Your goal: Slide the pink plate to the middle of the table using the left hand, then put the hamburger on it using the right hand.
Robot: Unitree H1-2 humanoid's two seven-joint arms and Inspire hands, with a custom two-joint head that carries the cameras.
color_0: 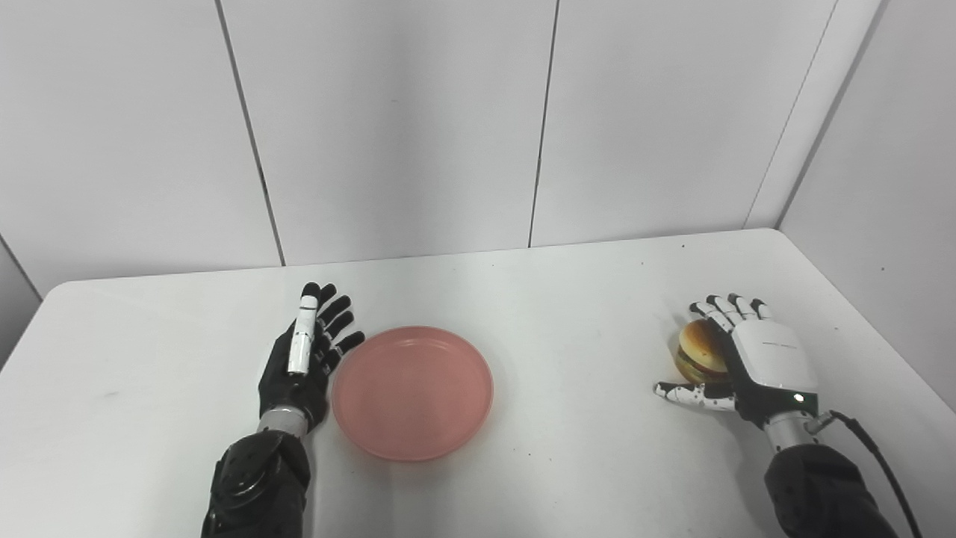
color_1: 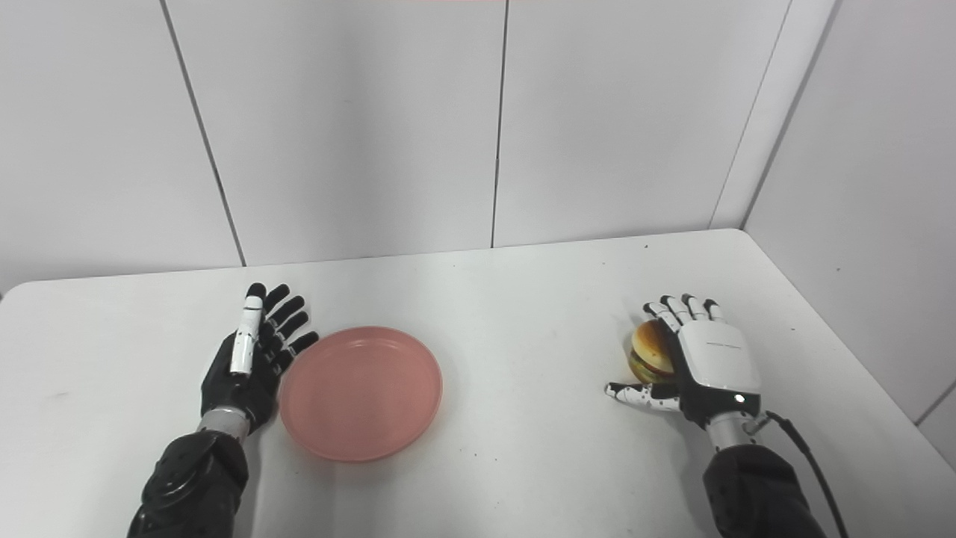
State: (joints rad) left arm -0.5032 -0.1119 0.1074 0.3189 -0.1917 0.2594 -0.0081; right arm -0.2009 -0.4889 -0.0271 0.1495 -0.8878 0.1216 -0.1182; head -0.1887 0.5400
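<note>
L hand (color_0: 302,359) flat beside pink plate (color_0: 412,391) | R hand (color_0: 747,359) cupping hamburger (color_0: 698,350)

The plate (color_0: 412,391) is pink, round and shallow, lying flat and empty, its left rim just beside the left hand's fingers (color_0: 337,329). The hamburger (color_0: 700,350), bun tan with dark filling, sits upright against the right hand's fingers (color_0: 723,308), above the thumb.
</note>
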